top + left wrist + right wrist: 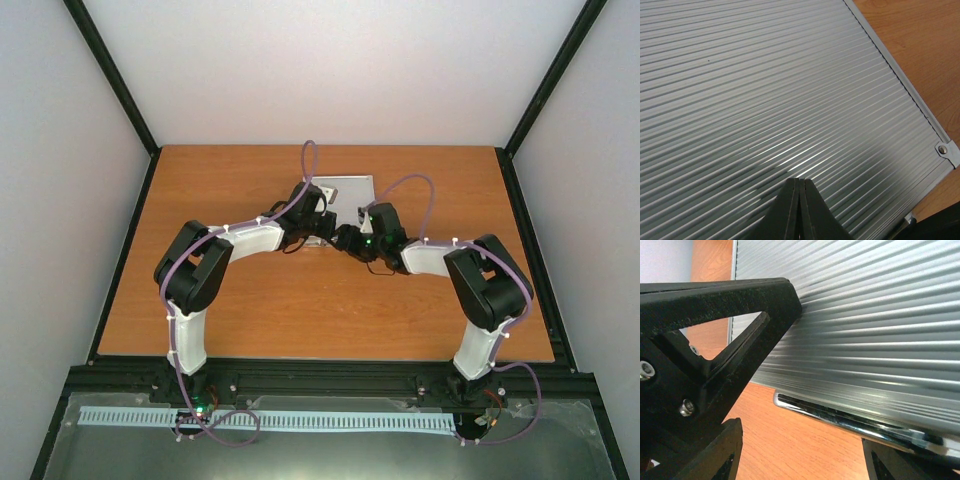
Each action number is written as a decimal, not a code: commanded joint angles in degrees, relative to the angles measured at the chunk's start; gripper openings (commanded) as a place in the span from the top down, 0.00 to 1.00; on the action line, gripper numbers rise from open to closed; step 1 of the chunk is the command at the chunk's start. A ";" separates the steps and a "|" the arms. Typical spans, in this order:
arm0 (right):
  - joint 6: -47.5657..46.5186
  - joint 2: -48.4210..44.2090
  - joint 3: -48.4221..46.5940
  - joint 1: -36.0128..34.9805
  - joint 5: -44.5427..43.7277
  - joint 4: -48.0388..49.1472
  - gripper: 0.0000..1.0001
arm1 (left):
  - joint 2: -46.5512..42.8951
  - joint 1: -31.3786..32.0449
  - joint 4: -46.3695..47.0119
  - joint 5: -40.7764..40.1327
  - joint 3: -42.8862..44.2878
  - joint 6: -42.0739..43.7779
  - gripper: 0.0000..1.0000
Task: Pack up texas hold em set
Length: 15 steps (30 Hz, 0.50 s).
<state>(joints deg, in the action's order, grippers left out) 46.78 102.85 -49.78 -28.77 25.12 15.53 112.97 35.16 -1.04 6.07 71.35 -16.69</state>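
You have the small silver ribbed-aluminium case lying flat on the brown wooden table, toward the far middle, with both arms bent in over it. Its lid is down, so whatever sits inside is hidden from you; only the ribbed outer skin and the plain metal edge trim show.

Your left gripper hangs over the lid. In the left wrist view its two black fingers are pressed flat together with nothing between them, their tip just above the ribbed surface of the case. To their right you can see the case's trimmed edge and a corner piece with a round rivet, and bare table past it.

Your right gripper is at the near side of the case, close beside the left one. In the right wrist view its fingers stand well apart: the black finger reaching over the ribbed face is the left gripper's, and one of the right gripper's own sits under a shiny chrome bar that runs along the case's edge, but only bare table shows between the right gripper's fingers. The wood of the table shows just below the bar
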 commanded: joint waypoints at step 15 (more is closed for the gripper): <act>-3.41 -6.65 -3.81 2.19 -1.83 4.47 0.33 | 5.18 0.61 -17.74 -0.68 -5.08 0.78 0.99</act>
<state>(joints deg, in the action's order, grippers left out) 46.22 100.71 -50.09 -27.88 25.93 12.82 112.97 35.16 -1.02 6.04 71.24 -16.69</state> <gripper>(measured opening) 0.670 0.011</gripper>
